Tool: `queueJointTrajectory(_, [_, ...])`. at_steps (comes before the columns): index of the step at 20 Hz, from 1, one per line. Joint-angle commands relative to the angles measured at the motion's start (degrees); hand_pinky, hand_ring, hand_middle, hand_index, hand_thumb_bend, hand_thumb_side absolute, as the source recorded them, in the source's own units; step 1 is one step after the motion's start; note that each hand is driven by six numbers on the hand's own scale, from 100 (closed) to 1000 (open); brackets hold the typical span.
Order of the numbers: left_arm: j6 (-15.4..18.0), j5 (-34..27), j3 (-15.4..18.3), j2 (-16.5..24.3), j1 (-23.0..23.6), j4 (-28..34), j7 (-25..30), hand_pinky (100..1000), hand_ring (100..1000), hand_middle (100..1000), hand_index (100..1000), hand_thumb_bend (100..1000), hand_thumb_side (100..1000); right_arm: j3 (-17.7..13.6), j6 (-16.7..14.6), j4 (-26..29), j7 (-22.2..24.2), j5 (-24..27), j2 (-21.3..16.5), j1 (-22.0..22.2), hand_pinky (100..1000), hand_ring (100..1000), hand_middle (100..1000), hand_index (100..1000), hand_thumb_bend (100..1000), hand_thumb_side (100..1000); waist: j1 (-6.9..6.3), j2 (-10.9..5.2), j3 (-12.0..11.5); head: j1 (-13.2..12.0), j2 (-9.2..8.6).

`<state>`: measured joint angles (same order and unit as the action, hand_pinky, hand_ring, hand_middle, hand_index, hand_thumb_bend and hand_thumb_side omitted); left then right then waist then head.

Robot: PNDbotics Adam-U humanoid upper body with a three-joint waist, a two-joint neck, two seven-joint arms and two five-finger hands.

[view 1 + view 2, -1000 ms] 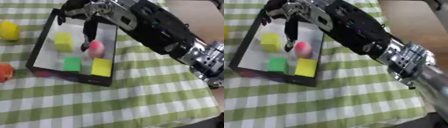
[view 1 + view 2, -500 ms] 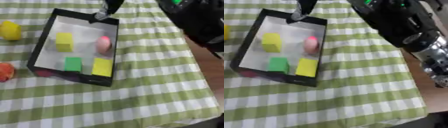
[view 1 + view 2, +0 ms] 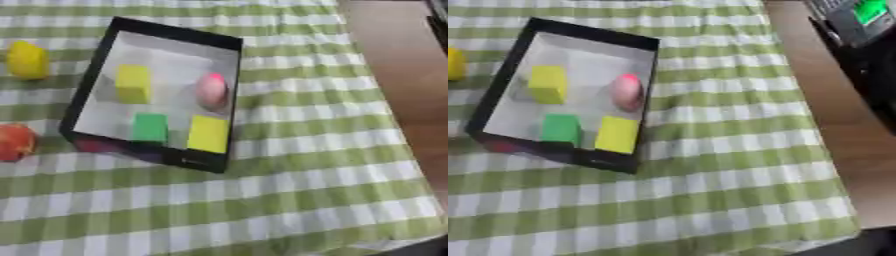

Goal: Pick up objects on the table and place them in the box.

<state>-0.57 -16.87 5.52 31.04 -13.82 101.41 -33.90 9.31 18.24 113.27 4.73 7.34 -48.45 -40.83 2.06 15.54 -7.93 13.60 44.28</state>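
Observation:
A black box with a pale floor lies askew on the green checked cloth. Inside it are a yellow block, a pink egg-shaped thing, a green block and a flat yellow block. Left of the box, on the cloth, sit a yellow thing and a red-orange round thing. Something dark pink shows at the box's near left corner. Part of the right hand shows in the right view.
The cloth ends at the right, where brown floor begins. A dark part of the right hand with a green light shows at the upper right. Open cloth stretches below and right of the box.
The right arm, which reached over the box, has pulled away up and to the right, almost out of view. The pink thing stays in the box. The camera has shifted a little.

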Motion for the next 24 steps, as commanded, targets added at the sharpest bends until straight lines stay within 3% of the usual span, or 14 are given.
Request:
queueJointTrajectory(1, [-0.4, 1.6, 0.7, 3.9, -0.5, 1.4, 0.4, 757, 737, 730, 865, 846, 643, -5.0, -2.8, 1.3, -6.3, 5.7, -0.1, 3.7, 921, 849, 737, 807, 247, 407, -1.04, -0.73, 0.1, -0.4, -0.16])
queueJointTrajectory(6, [-1.7, 3.7, 0.1, 8.3, -1.0, 2.7, 1.9, 761, 740, 734, 870, 843, 644, -10.9, -10.5, 1.3, -16.1, 11.3, 3.7, 12.1, 921, 833, 721, 797, 349, 293, -1.84, -0.59, 0.5, -0.8, -0.16])
queueJointTrajectory(9, [-3.1, 4.3, -0.5, 11.6, -1.2, 3.1, 3.4, 772, 741, 735, 868, 853, 646, -12.7, -12.5, 1.3, -20.3, 12.1, 5.1, 15.8, 917, 822, 709, 793, 371, 274, -2.14, -0.62, 0.8, -1.2, -0.16])
queueJointTrajectory(12, [-5.6, 6.5, -1.3, 16.6, -0.9, 3.5, 7.2, 773, 748, 741, 882, 864, 650, -13.8, -12.1, 1.3, -22.3, 12.0, 5.3, 18.2, 912, 814, 699, 785, 370, 264, -2.44, -0.74, 1.0, -1.3, -0.16])
queueJointTrajectory(17, [-10.5, 13.6, -2.5, 25.9, -0.5, 4.7, 23.2, 797, 774, 759, 883, 840, 645, -14.7, -11.4, 1.3, -23.5, 12.0, 4.9, 20.3, 913, 814, 699, 786, 372, 281, -2.98, -0.95, 0.7, -1.1, -0.16])
queueJointTrajectory(24, [-11.7, 19.4, -6.6, 35.0, -3.7, 2.2, 39.2, 823, 809, 803, 898, 798, 606, -14.7, -9.8, 1.3, -23.0, 11.5, 4.6, 21.3, 914, 814, 699, 785, 374, 288, -3.38, -1.12, 0.6, -1.3, -0.16])
